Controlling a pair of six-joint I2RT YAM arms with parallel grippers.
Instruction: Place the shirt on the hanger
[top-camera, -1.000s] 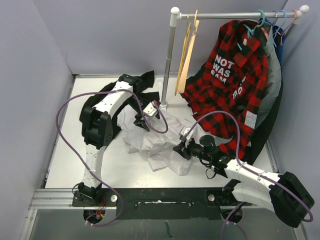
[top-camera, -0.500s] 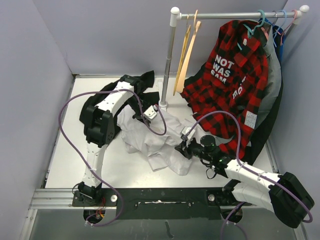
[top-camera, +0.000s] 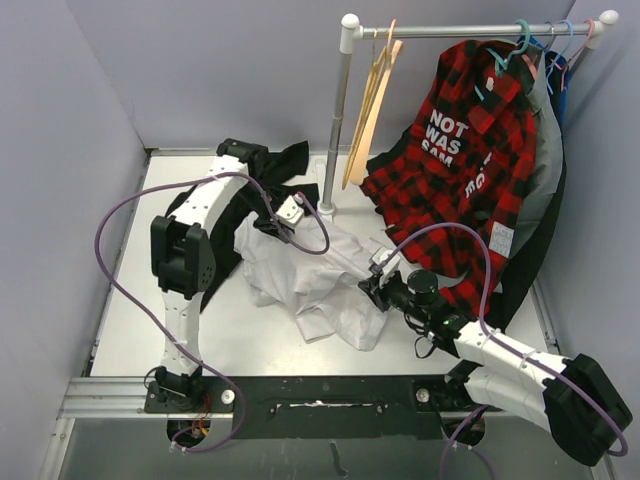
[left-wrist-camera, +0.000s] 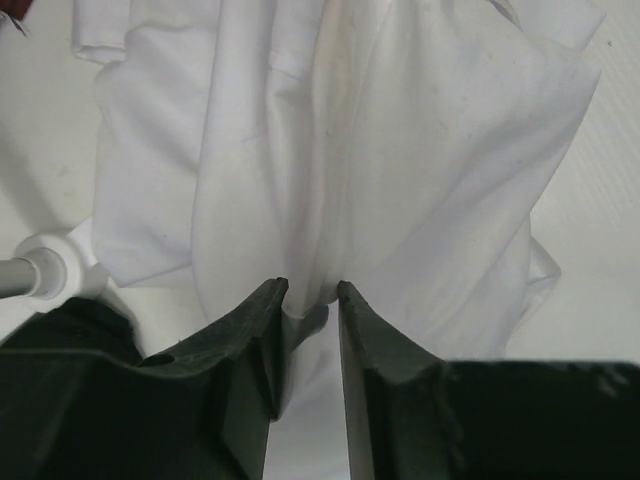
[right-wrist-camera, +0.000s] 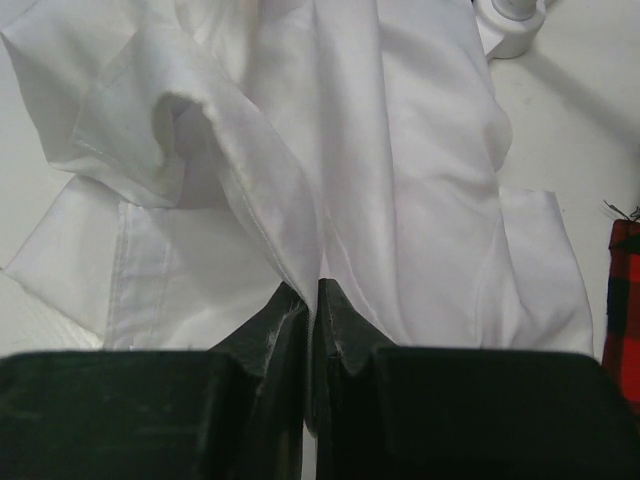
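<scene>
The white shirt (top-camera: 318, 283) lies crumpled on the table in front of the rack post. My left gripper (top-camera: 274, 222) is at its back-left edge and is shut on a narrow fold of the shirt (left-wrist-camera: 380, 150), which fills the small gap at the tips of the left gripper (left-wrist-camera: 306, 292). My right gripper (top-camera: 368, 287) is on the shirt's right side. The right gripper (right-wrist-camera: 313, 290) is shut tight on a thin edge of the shirt (right-wrist-camera: 400, 150). The pale tan hanger (top-camera: 379, 103) hangs empty on the rail, well above both grippers.
The white rack post (top-camera: 337, 120) stands just behind the shirt; its base (left-wrist-camera: 45, 268) (right-wrist-camera: 510, 20) is close to both grippers. A red-and-black plaid shirt (top-camera: 462, 150) hangs at the right on teal hangers (top-camera: 522, 42). A black garment (top-camera: 292, 163) lies under the left arm.
My left gripper went from open to shut on a shirt fold and drew back-left a little with it. The right gripper stayed shut on the shirt and shifted slightly right.
</scene>
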